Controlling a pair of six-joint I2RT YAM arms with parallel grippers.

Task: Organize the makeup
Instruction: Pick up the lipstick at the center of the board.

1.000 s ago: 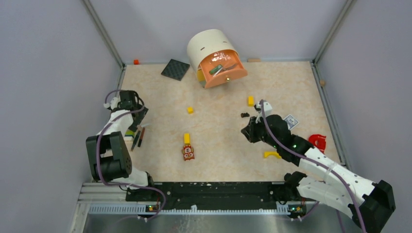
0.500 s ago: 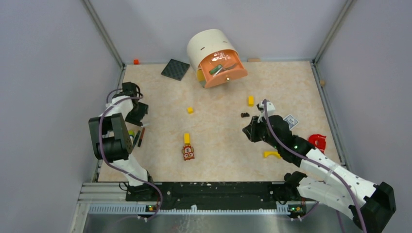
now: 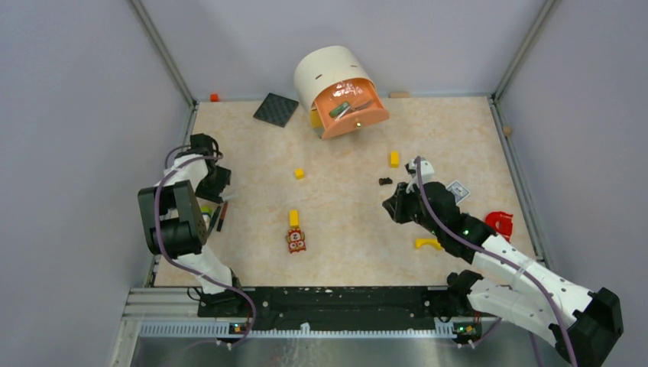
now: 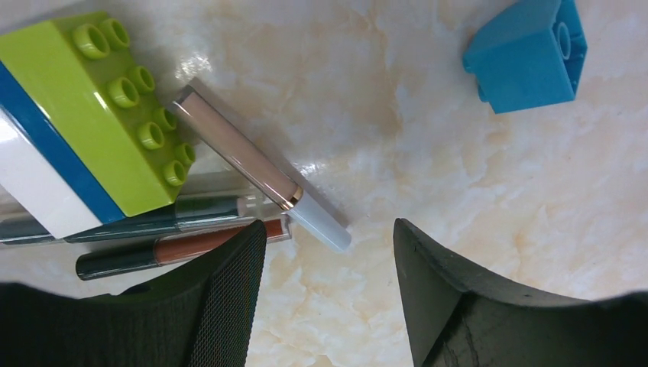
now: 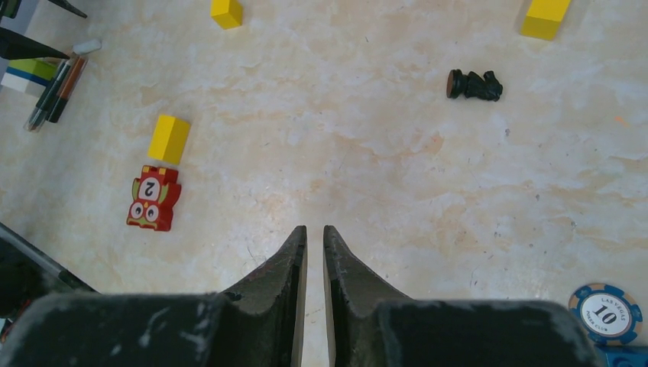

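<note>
In the left wrist view my open left gripper (image 4: 327, 229) hangs low over a bundle of makeup sticks: a rose-gold tube with a pale cap (image 4: 252, 164), a dark teal pencil (image 4: 153, 218) and a brown stick with a black cap (image 4: 183, 248). The pale cap's tip lies between the jaws. In the top view the sticks (image 3: 218, 216) lie at the left edge, just below the left gripper (image 3: 216, 183). The orange drawer (image 3: 359, 122) of the cream organizer (image 3: 328, 73) holds a green tube (image 3: 340, 109). A black square plate (image 3: 276, 109) lies beside it. My right gripper (image 5: 314, 229) is shut and empty.
A green, blue and white brick (image 4: 76, 115) touches the sticks; a blue block (image 4: 527, 57) lies nearby. Yellow blocks (image 3: 299, 173) (image 3: 394, 158) (image 3: 293, 217) (image 3: 428, 243), an owl tile (image 3: 296, 240), a small black piece (image 3: 385, 181), a poker chip (image 3: 458, 189) and a red object (image 3: 500, 223) are scattered about.
My left gripper has come down closer to the makeup sticks. The right arm has barely moved.
</note>
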